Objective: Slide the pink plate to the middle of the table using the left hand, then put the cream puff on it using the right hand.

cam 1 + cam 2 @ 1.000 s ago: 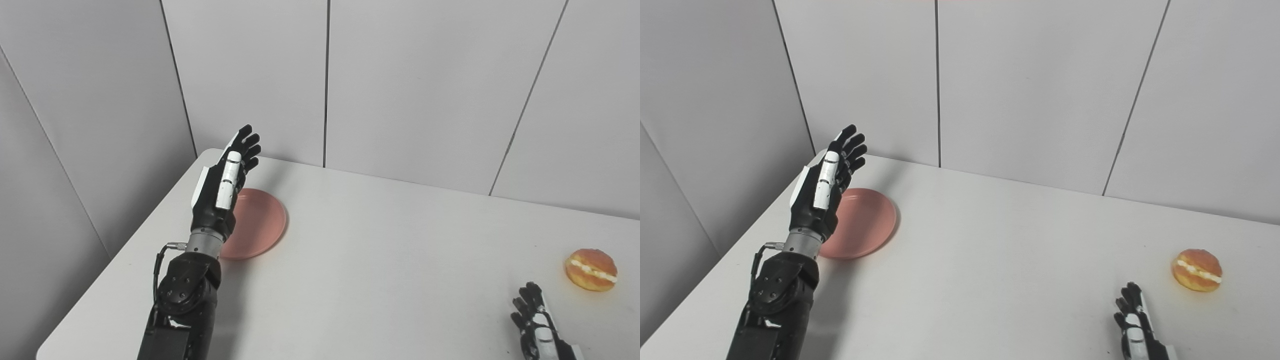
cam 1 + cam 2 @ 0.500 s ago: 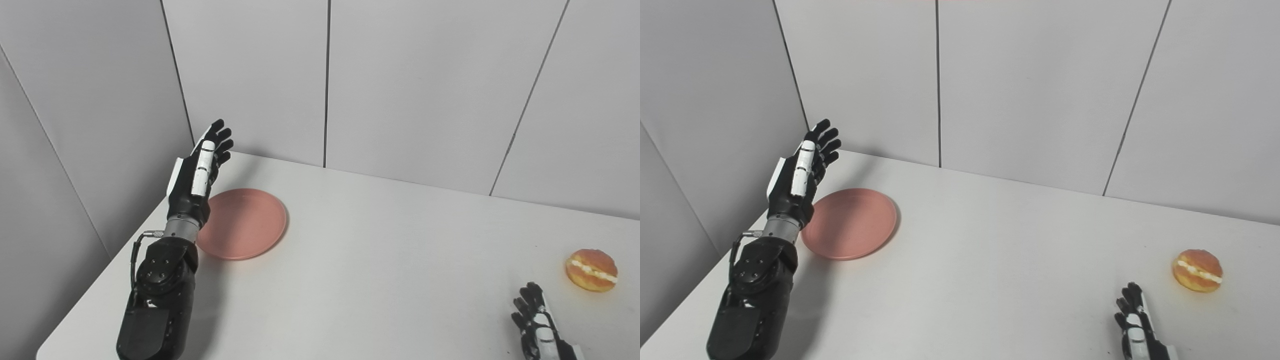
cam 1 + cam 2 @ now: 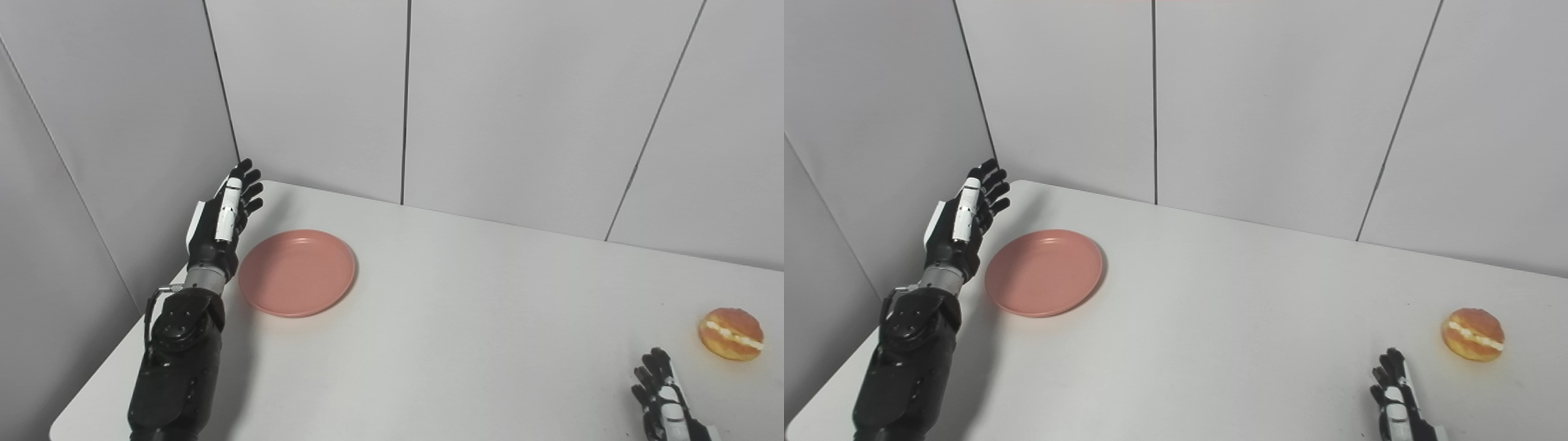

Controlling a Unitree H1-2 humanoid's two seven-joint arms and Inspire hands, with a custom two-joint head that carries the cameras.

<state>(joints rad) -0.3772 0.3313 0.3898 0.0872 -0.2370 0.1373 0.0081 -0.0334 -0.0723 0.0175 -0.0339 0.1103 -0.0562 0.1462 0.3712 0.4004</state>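
Left eye view shows the round pink plate lying flat on the white bench, near its far left corner. Just left of it stands the left hand, fingers straight and apart, holding nothing. The right hand rests low with fingers spread, near the golden cream puff.

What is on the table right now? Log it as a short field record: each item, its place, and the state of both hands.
plate: round pink plate, far left of the white table, empty
food: golden cream puff with white filling, near the right edge
left hand: left hand open, raised beside the plate's left rim, apart from it
right hand: right hand open, low near the bottom edge, short of the puff
task stage: plate not yet centred, puff not yet lifted
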